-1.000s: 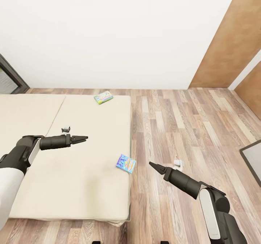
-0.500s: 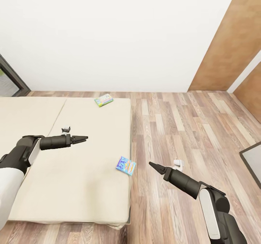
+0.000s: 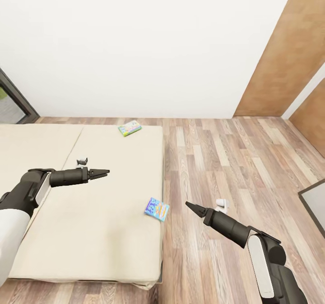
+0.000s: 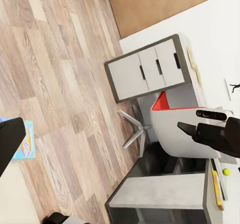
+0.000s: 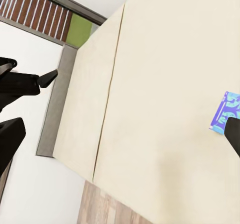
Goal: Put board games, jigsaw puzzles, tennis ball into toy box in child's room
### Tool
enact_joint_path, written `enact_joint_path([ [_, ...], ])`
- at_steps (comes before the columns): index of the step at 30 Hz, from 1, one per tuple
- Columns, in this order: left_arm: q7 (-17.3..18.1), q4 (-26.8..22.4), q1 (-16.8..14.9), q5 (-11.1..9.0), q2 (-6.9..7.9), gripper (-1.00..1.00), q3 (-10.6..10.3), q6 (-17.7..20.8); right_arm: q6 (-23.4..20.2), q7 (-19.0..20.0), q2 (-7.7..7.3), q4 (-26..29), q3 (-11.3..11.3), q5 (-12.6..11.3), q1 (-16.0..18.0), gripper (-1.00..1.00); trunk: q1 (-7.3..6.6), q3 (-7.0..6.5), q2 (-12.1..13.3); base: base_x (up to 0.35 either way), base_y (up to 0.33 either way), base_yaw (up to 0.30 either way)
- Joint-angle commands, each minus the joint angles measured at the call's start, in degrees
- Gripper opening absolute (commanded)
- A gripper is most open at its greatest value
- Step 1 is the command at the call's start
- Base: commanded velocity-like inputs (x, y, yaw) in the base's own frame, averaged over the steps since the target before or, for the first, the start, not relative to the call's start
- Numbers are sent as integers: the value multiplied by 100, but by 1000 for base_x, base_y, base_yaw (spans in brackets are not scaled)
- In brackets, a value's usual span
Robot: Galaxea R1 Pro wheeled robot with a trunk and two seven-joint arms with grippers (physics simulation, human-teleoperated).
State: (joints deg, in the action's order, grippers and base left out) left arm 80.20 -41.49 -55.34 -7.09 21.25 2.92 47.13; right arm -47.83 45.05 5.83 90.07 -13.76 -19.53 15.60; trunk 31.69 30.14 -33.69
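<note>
A blue board game [image 3: 156, 209] lies on the beige bed [image 3: 81, 213], close to its right edge. A green board game [image 3: 129, 127] rests at the bed's far edge. My left gripper [image 3: 102, 173] hovers open over the middle of the bed, empty. My right gripper [image 3: 192, 206] hangs open above the floor just right of the blue game; its right finger partly hides that game [image 5: 227, 113] in the right wrist view. In the left wrist view a tennis ball [image 4: 226, 172] sits on a distant grey table [image 4: 160, 194]. The toy box is out of view.
Wood floor [image 3: 234, 159] spreads right of the bed. A white wall stands behind and brown panels [image 3: 289, 55] at the right. The left wrist view holds grey drawers [image 4: 147, 71] and a red-and-white chair [image 4: 175, 129].
The whole head view has shifted a little, so bed and floor sit lower in the picture. Both arms hold the same pose and the games lie where they were.
</note>
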Motion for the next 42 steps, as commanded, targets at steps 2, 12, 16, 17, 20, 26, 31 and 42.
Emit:
enact_joint_path([
  [2,13,1,-3,-11,2,100,-2,60,-28,22,6,2,-13,1,4,100,2,-13,-6,0,0,0],
  [12,13,1,-3,-11,2,100,-2,60,-25,22,6,2,-13,1,4,100,2,-108,-6,0,0,0],
  [16,14,1,-3,-11,2,100,-2,60,-25,22,6,2,-13,0,3,100,2,-145,-6,0,0,0],
  [17,14,1,-3,-11,2,100,-2,60,-25,22,6,2,-13,0,4,100,2,-155,-6,0,0,0],
  [20,13,1,-3,-11,2,100,-2,60,-25,22,6,2,-13,1,3,100,2,-183,-6,0,0,0],
  [26,14,1,-3,-11,0,100,-2,60,-25,22,6,2,-13,0,4,100,2,-240,-6,0,0,0],
  [31,13,1,-3,-11,1,100,-2,60,-25,22,6,2,-13,1,4,100,2,-287,-6,0,0,0],
  [42,13,1,-3,-11,0,100,-2,60,-25,22,13,2,-7,1,3,100,2,-391,-6,0,0,0],
])
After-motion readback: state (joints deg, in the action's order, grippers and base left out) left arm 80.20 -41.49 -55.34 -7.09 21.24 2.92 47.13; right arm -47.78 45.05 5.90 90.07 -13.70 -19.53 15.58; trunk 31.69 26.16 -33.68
